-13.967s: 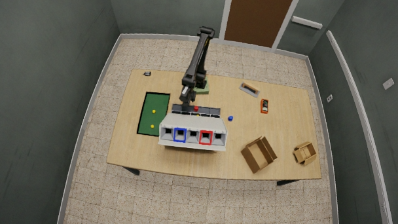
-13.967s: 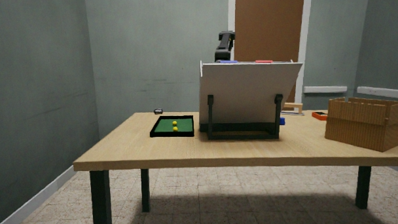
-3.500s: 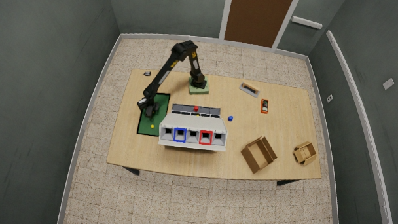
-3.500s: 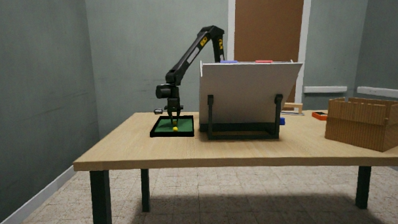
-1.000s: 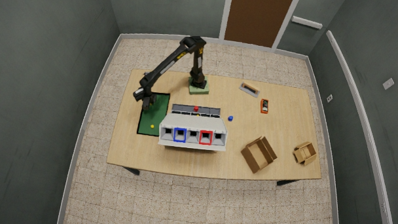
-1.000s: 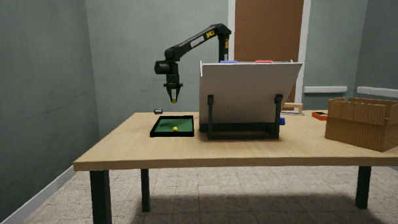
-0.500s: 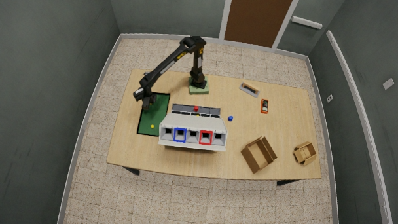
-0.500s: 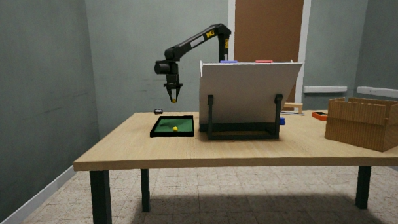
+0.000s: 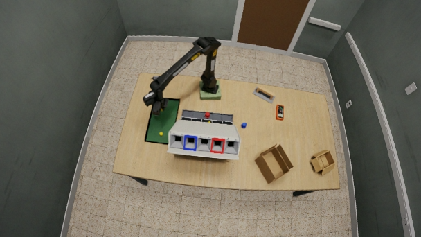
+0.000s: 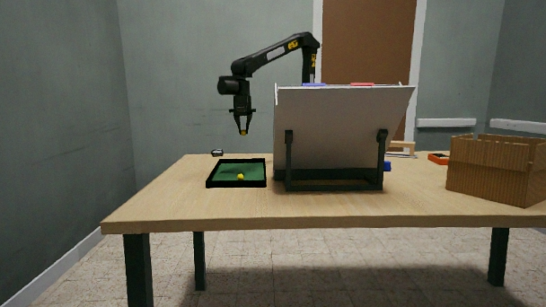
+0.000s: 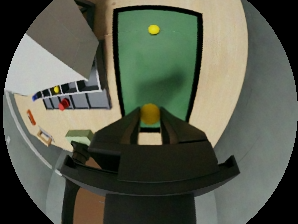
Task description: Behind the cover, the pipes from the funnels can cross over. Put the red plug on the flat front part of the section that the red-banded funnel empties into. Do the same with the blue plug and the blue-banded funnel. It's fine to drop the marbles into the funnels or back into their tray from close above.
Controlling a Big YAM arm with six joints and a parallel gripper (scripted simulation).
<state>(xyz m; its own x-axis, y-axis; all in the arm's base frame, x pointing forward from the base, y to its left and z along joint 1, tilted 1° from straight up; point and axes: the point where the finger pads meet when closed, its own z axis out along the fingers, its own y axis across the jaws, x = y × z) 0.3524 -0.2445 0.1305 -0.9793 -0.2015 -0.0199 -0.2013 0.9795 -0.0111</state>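
Hovering above the tray (image 9: 147, 129) (image 10: 235, 184) (image 11: 117, 60), well clear of its rim, the gripper (image 9: 160, 110) (image 10: 243, 132) (image 11: 150, 111) was clenched on a yellow marble (image 10: 243, 133) (image 11: 150, 111). By the top view's clock, door at 12, it hung at 10 o'clock from the cover (image 9: 204, 127) (image 10: 334, 126), with a sideways gap between them in the exterior view. The tray's 3 o'clock edge ran close beside the cover, leaving little room there; a loose marble (image 9: 160, 134) (image 10: 241, 177) (image 11: 154, 29) lay towards the tray's 6 o'clock end. The red plug (image 9: 207, 114) (image 11: 64, 104) sat on the middle section's flat front, another marble (image 9: 209, 122) (image 11: 56, 89) just behind it. The blue plug (image 9: 244, 125) (image 10: 387, 166) stood apart on the table (image 9: 305, 138) (image 10: 180, 206) (image 11: 225, 60), between 2 and 3 o'clock from the cover. The big carton (image 9: 264, 170) (image 10: 489, 157) took up space at 4 o'clock. The tabletop was pale wood, the floor (image 9: 173, 208) (image 10: 314, 256) speckled tile, the walls (image 9: 69, 69) (image 10: 202, 45) grey-green, the door (image 9: 273, 24) (image 10: 365, 40) brown

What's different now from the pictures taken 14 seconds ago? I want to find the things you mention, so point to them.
The gripper (image 9: 157, 113) (image 10: 243, 132) (image 11: 150, 111) has gone from beside the funnel unit to above the green tray (image 9: 145, 134) (image 10: 236, 184) (image 11: 199, 60), taking hold of a yellow marble (image 10: 243, 133) (image 11: 150, 114) that lay there. The other marble (image 9: 160, 134) (image 10: 241, 177) (image 11: 154, 30), both plugs and the boxes stayed put.
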